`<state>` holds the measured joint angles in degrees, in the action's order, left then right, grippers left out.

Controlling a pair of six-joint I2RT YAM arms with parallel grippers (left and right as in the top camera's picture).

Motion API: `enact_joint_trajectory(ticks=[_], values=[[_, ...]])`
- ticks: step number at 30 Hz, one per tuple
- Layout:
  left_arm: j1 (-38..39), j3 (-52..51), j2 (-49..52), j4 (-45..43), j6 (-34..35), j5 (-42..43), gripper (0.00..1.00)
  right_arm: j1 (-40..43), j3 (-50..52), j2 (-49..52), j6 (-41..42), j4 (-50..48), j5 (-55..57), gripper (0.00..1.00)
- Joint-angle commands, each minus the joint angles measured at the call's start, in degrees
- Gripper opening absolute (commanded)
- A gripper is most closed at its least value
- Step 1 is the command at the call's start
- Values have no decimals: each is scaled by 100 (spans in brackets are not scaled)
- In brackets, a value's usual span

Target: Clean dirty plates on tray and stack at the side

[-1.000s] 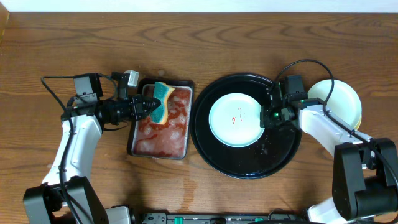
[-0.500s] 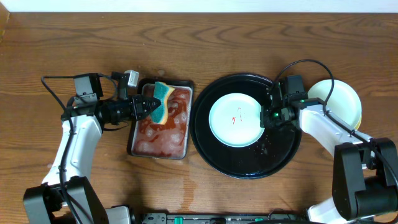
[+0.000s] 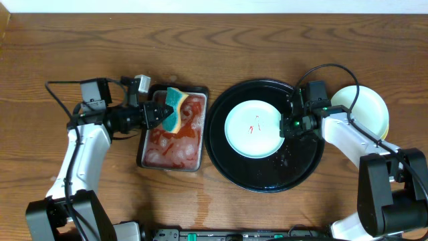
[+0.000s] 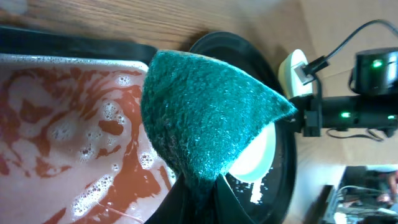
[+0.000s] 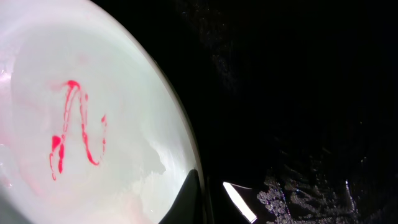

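The left pincer (image 3: 162, 115) is clamped on a folded green sponge (image 3: 175, 109), which sticks out past its tips toward the tray (image 3: 264, 179). Directly below the pincer and sponge lies the pan (image 3: 170, 159) of foamy red liquid; the sponge hangs over its upper half, and whether it touches the liquid cannot be told.

The right pincer (image 3: 287, 125) sits inside the tray at the right rim of the mint plate (image 3: 249, 130). In the right wrist view one dark fingertip (image 5: 191, 194) overlaps that rim, but whether the pincer is closed on the plate cannot be told. The plate lies flat in the tray just ahead of this pincer, with thin red smears near its middle. The black tray floor around the pincer is wet.

Behind the right pincer, beyond the tray's rim, a pale mint plate (image 3: 371, 107) rests on the desk (image 3: 267, 40), partly under the right arm.
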<state>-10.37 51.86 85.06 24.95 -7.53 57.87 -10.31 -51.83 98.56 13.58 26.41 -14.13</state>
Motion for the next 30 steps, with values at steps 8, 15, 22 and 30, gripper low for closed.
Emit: enact_joint_trajectory(ticks=[8, 15, 22, 30], values=[[1478, -63, -2, -179, 3091, -5141, 7, -68, 22, -94, -57, 24, 61, 1], [2166, 673, 278, 925, 2804, -6030, 7, -68, 22, -94, -57, 20, 61, 1], [2439, 1106, 317, 1209, 2763, -5713, 7, -68, 22, -94, -57, 94, 59, 1], [3154, 1106, 337, 986, 2599, -4900, 7, -103, 26, -94, -52, 774, -118, 1]])
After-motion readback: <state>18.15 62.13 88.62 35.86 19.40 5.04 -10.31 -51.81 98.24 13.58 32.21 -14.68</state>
